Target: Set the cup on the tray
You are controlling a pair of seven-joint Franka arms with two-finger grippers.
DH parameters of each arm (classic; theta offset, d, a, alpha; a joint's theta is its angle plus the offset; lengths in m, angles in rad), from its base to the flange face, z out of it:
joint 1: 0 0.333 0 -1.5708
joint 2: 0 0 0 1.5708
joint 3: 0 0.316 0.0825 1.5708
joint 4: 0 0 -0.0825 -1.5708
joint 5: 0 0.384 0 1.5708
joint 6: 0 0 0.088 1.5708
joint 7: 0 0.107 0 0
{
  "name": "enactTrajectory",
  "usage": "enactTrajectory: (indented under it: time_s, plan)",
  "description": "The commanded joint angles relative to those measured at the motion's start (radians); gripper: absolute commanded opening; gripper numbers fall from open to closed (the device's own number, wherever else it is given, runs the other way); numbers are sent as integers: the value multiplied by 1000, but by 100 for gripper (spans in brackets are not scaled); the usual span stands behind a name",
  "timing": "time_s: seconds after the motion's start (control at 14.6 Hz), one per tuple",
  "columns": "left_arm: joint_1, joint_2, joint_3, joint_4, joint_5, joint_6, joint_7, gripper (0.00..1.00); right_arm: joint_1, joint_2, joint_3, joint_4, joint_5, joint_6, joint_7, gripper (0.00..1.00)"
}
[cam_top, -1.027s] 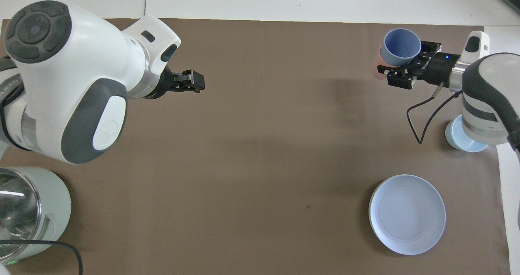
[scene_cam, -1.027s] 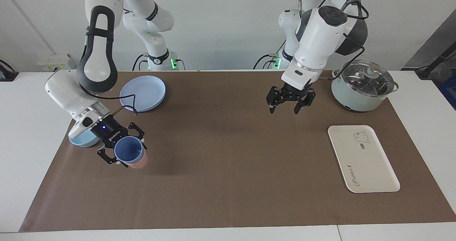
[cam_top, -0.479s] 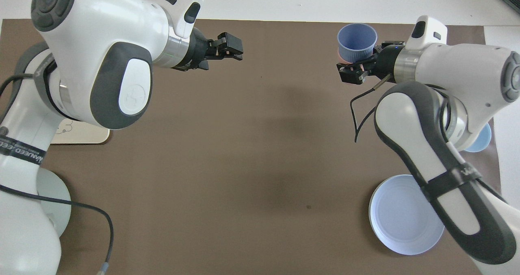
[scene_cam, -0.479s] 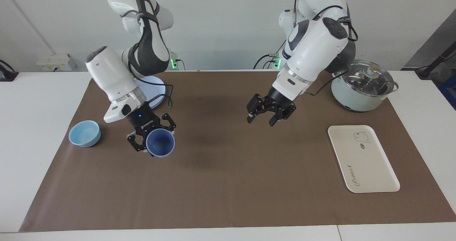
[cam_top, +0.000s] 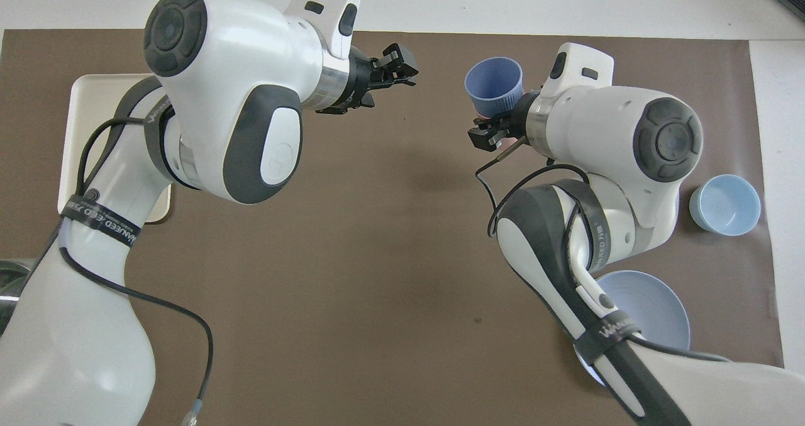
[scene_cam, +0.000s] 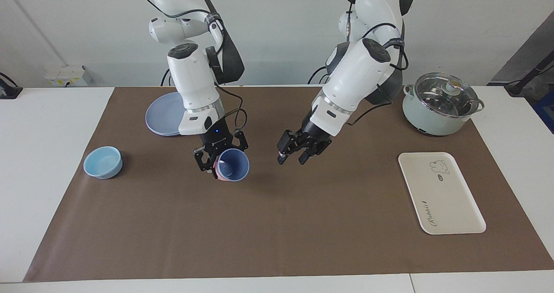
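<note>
The periwinkle-blue cup [scene_cam: 233, 165] [cam_top: 494, 83] hangs above the middle of the brown mat, tilted, with a salmon-pink cup [scene_cam: 218, 175] nested under it. My right gripper [scene_cam: 223, 159] [cam_top: 503, 114] is shut on the cup. My left gripper [scene_cam: 291, 156] [cam_top: 396, 73] hovers open beside the cup, a short gap away and touching nothing. The cream tray [scene_cam: 441, 193] [cam_top: 94, 117] lies flat at the left arm's end of the mat, half hidden by the left arm in the overhead view.
A pale green pot with a glass lid [scene_cam: 441, 104] stands nearer to the robots than the tray. A round blue plate [scene_cam: 162, 117] [cam_top: 654, 313] and a light-blue bowl [scene_cam: 103, 162] [cam_top: 724, 204] sit at the right arm's end.
My right arm has carried the stacked cups from its end of the mat to the middle. My left gripper has come across toward them, its fingers narrowing a little.
</note>
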Motion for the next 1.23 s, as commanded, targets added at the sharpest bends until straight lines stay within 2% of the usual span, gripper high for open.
enactTrajectory:
  time_s: [0.0,0.21,0.48,0.68,0.89,1.03,1.16]
  plan:
    - [-27,46,6,42,-16,54,-55,71,46,-28,-3,-25,-124,-26,128,0]
    - [-27,80,-2,93,-16,55,-100,67,67,-30,0,-28,-206,-43,183,0]
    - [-42,80,1,85,2,-30,-94,59,89,-30,0,-31,-252,-70,203,0]
    - [-45,80,-2,84,2,-72,-91,43,92,-36,2,-35,-283,-81,215,0]
    - [-62,80,-5,78,2,-83,-91,42,95,-36,2,-33,-283,-83,215,0]
    - [-79,80,-5,65,-4,-78,-92,38,95,-36,2,-33,-283,-83,217,0]
    - [-81,78,-7,65,-12,-81,-91,25,95,-36,0,-33,-283,-83,217,0]
